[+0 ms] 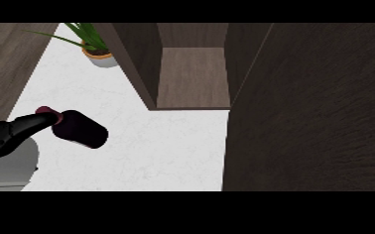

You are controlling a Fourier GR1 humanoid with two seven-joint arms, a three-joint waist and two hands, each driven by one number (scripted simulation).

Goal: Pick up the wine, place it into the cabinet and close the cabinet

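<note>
The wine bottle (82,128), dark maroon with a reddish top end, stands upright on the white counter at the view's left. Its wide end points down, toward the counter. My left hand (23,125) comes in from the left edge, and its black fingers curl round the bottle's narrow end. The cabinet (192,77) stands open at the back centre, and its wooden shelf is bare. Its dark door (300,109) is swung out and fills the right side of the view. The bottle is left of and nearer than the cabinet's opening. My right hand does not show.
A potted green plant (98,53) stands on the white counter (147,153) at the back left, just beside the cabinet's left wall (139,64). A dark wood panel (16,59) borders the counter on the far left.
</note>
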